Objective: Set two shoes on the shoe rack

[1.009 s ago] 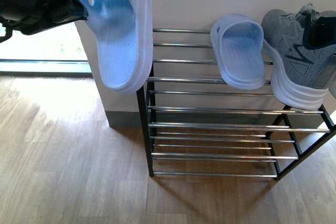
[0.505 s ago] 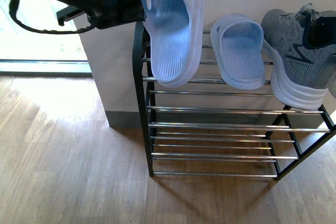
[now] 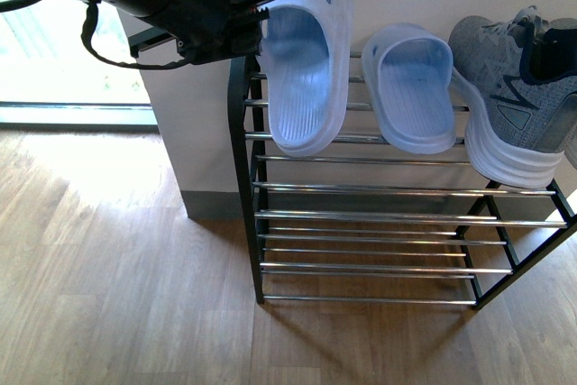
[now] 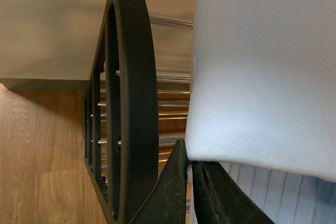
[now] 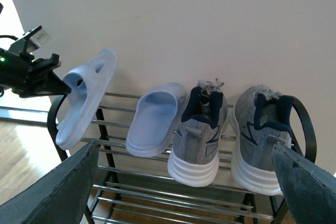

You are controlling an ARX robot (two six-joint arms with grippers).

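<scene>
The left gripper is clamped on the strap edge of a pale-blue slide, its jaws pinched tight on the rubber with barely a sliver between them in the left wrist view, where the slide's pale strap fills the frame right beside the black arched side of the shoe rack. The slide hangs steeply tilted off the gripper, long axis running from high by the wall down toward the robot, its lower end touching the chrome rods of the top tier and its upper end, with the strap, lifted up against the wall. It sits at the rack's left end, just inside the arched side, with the arm reaching in from the left of it. Just beyond the held slide, away from the gripper, the second slide lies flat on the same tier, parallel, long axis also running wall to front. Next along come two grey sneakers, heels toward the robot, white soles at the tier's front edge. The right gripper hangs well back from the rack, its two dark fingers spread wide apart and holding nothing.
</scene>
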